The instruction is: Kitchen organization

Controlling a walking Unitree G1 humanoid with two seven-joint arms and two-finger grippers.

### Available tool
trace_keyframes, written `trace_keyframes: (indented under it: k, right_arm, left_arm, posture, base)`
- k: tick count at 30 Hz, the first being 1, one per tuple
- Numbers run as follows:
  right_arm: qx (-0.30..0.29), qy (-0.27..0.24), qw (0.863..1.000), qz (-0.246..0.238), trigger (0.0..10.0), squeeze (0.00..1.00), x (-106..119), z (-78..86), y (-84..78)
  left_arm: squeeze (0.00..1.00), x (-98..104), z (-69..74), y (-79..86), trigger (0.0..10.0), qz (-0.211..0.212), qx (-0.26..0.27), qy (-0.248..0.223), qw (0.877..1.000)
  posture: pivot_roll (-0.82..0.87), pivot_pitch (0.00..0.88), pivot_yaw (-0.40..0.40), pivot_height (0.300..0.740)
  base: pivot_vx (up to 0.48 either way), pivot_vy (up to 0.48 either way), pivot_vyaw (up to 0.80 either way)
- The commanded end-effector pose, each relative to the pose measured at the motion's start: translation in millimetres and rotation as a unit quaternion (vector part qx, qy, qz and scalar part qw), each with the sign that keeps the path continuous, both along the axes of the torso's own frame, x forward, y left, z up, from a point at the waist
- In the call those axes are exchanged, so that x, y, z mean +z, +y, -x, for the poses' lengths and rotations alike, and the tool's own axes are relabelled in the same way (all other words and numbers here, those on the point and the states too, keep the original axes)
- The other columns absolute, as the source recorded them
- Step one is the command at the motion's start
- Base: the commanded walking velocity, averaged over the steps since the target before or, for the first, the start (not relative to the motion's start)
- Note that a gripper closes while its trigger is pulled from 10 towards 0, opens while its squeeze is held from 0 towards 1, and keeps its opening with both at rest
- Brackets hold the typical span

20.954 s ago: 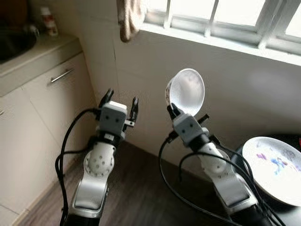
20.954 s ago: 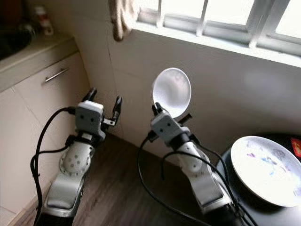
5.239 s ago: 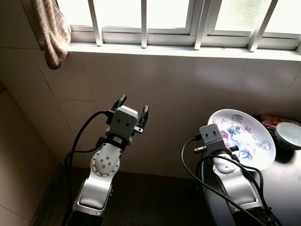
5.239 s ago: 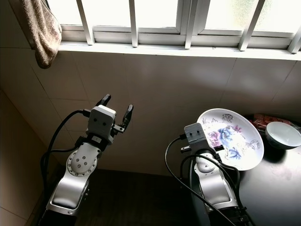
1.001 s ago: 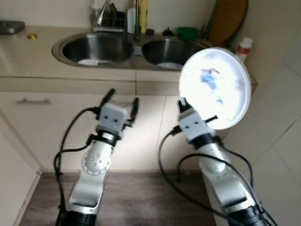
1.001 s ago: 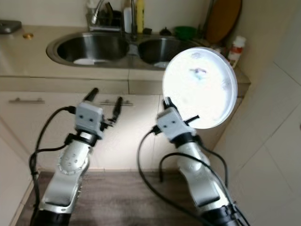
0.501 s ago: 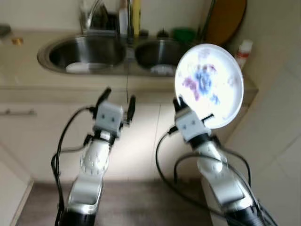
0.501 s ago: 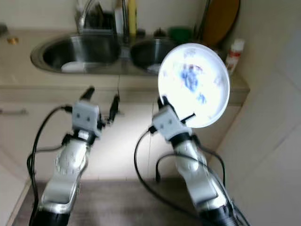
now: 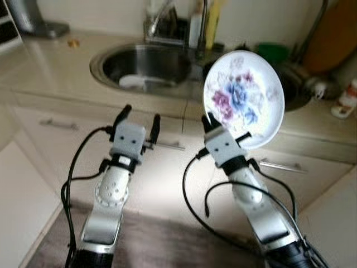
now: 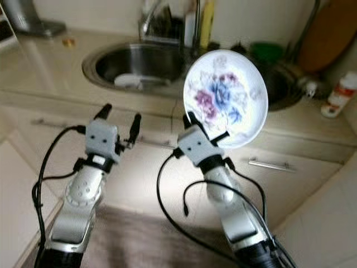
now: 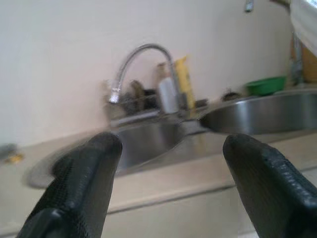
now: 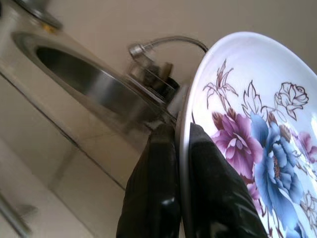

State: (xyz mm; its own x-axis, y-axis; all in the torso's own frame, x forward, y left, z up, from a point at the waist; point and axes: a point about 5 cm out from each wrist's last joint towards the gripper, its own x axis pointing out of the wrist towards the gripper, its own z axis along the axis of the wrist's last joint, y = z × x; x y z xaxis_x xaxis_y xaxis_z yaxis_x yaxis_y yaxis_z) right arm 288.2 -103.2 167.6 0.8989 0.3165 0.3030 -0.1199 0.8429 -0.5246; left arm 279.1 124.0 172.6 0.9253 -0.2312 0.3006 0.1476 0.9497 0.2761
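A white plate with purple and blue flowers stands on edge in front of the double sink. My right gripper is shut on its lower left rim; in the right wrist view the two black fingers pinch the plate between them. To its left, at about the same height, my left gripper is open and holds nothing. The left wrist view looks between its fingers at the faucet and the sink's basins.
A white dish lies in the left basin. Behind the sink are a yellow bottle, a green bowl and a wooden board. A white-capped bottle stands on the counter's right end. Cabinet fronts with metal handles lie below.
The camera has swung left and the sink and counter now sit closer and more central. The plate stays upright in my right gripper. My left gripper stays open.
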Motion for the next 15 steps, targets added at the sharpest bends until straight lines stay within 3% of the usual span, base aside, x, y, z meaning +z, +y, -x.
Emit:
trace_keyframes:
  k: [1,15]
  right_arm:
    - [-0.007,-0.018,1.0,-0.004,0.0,0.0,7.6,-0.8,-3.6]
    - [-0.001,-0.021,1.0,-0.005,0.0,0.0,7.9,-0.5,-1.2]
  left_arm:
    - [0.0,3.3,0.4,-6.2,10.0,-0.006,-0.013,-0.006,1.0]
    - [0.0,2.8,0.2,-6.1,10.0,-0.007,-0.014,-0.006,1.0]
  posture:
    - [0.09,0.0,-0.063,0.74]
    - [0.09,0.0,-0.062,0.74]
  base:
    - [0.296,0.0,0.0]
    - [0.296,0.0,0.0]
